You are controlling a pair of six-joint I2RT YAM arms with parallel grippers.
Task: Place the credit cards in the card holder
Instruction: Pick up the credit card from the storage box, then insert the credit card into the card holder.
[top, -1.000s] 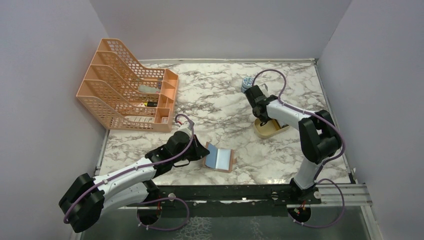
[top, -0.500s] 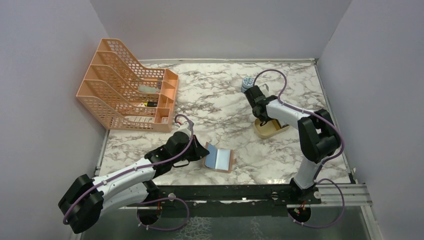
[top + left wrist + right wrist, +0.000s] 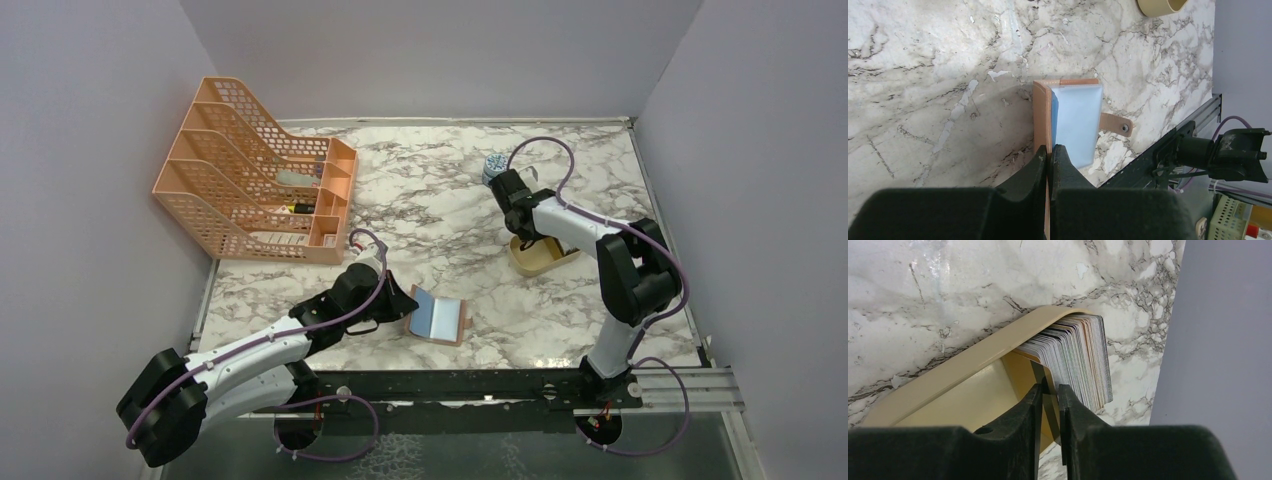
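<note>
**Two claws, one holder, one tray of cards**

From above: two arms and one open holder, which lies near the front edge of the marbled tabletop. One beige tray sits well to the holder's right. One orange mesh rack stands at the back left. The left claw is at the holder's left edge, and the right claw is over the tray. Plain pale walls close three sides.

Left wrist: the left claw is fully closed, pinching the holder's tan cover, whose edge runs in between the fingers. The holder's inside shows light blue. One strap with a snap pokes out at its far side.

Right wrist: one tight stack of cards, too many to count, stands on edge at the tray's end. The right claw's jaws are nearly together, with one gold, black-striped card between them. I cannot tell whether they pinch it.
</note>
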